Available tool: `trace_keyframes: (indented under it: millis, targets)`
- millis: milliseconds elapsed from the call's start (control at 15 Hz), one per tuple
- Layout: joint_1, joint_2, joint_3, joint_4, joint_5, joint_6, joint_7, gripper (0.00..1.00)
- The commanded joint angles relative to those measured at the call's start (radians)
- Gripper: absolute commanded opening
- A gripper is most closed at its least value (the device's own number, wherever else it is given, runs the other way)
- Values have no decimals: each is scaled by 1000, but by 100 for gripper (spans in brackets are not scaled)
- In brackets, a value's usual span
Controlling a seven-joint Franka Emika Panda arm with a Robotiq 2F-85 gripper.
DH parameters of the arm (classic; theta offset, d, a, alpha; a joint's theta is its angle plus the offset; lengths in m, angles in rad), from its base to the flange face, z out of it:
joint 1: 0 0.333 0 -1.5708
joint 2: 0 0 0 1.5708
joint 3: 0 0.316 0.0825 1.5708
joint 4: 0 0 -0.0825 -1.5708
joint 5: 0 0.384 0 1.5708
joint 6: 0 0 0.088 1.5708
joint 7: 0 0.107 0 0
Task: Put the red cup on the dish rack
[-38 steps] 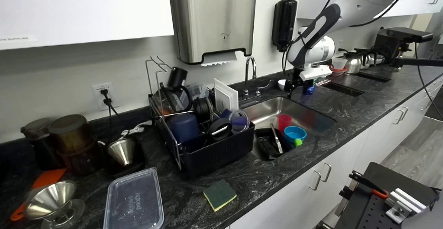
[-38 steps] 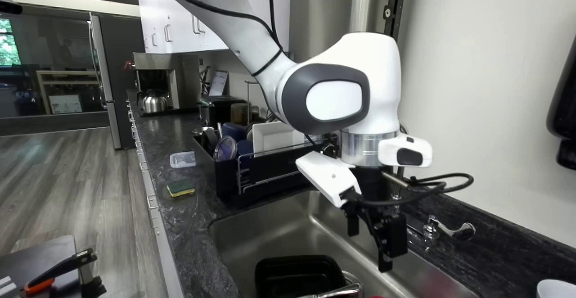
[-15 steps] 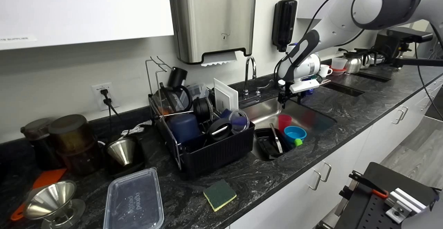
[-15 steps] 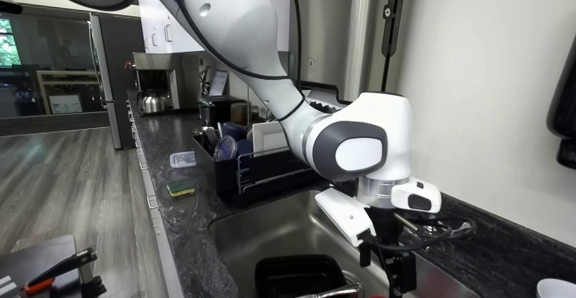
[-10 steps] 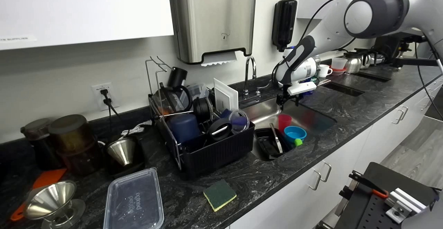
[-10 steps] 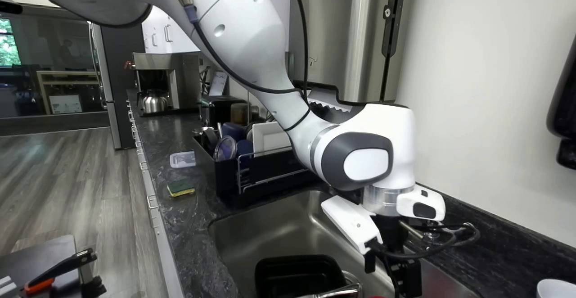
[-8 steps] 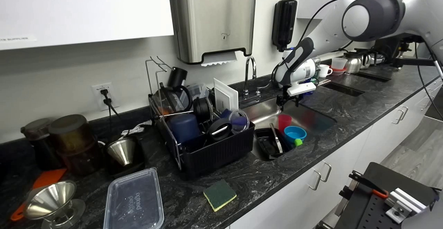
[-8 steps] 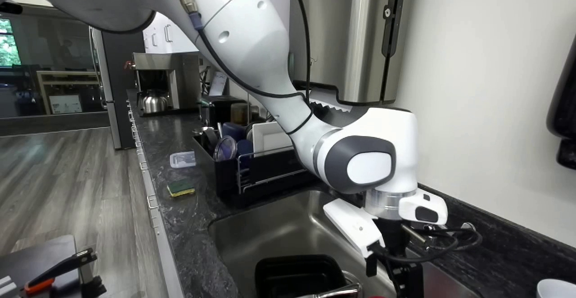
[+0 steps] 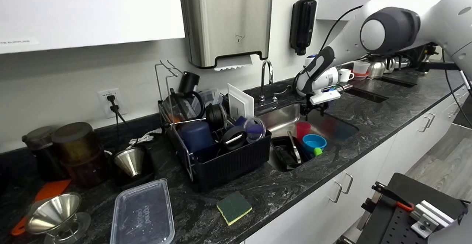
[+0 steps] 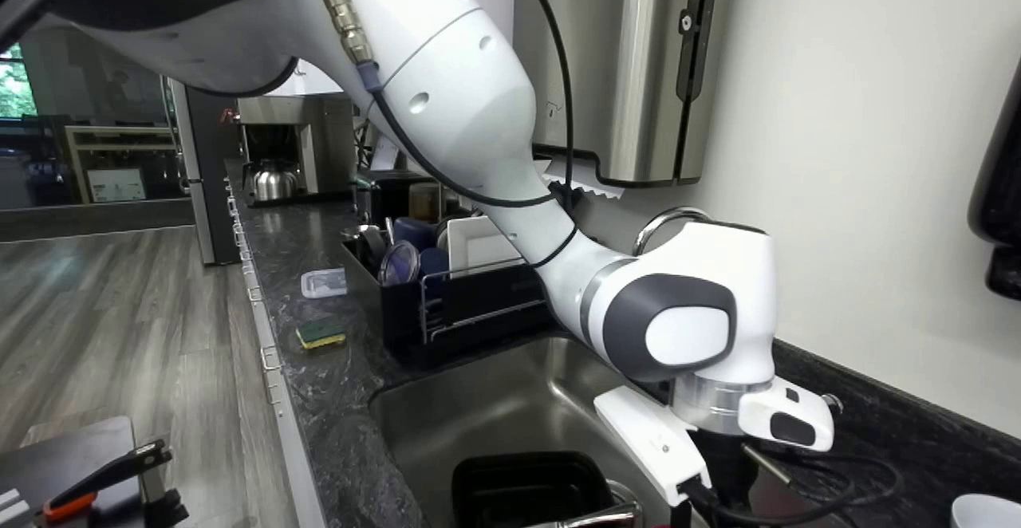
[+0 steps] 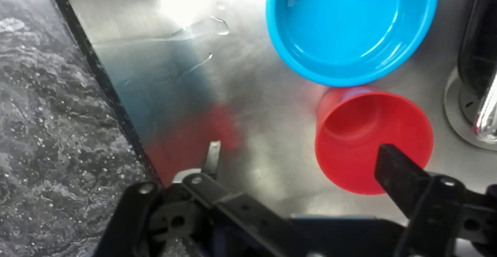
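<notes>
Wrist view, left to right: hand is released, spread wide, nothing gripped; one finger sits over the sink, then the gap, then the red cup, with the second finger covering part of its mouth; so the cup lies below the hand and right of the gap's centre there, upright in the sink, mouth up, axis near vertical; only one arm, so no nearer-side question; my read: shift toward the cup before lowering, or that finger goes inside for a rim pinch; blue bowl is just beside the cup, touching or not I can't tell; counts, left to right in an exterior view: two metal cones; one clear container on the table; one dish rack, loaded, cup not in it yet; one sponge; in the sink, one black tray, one red cup, one blue bowl.
</notes>
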Motion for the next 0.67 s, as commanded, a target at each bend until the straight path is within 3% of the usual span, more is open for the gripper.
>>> trace_keyframes:
  millis: [0,600]
  targets:
    - [-19,38,8,58,1,-42,10,100]
    - [-20,108,9,119,-1,-41,19,100]
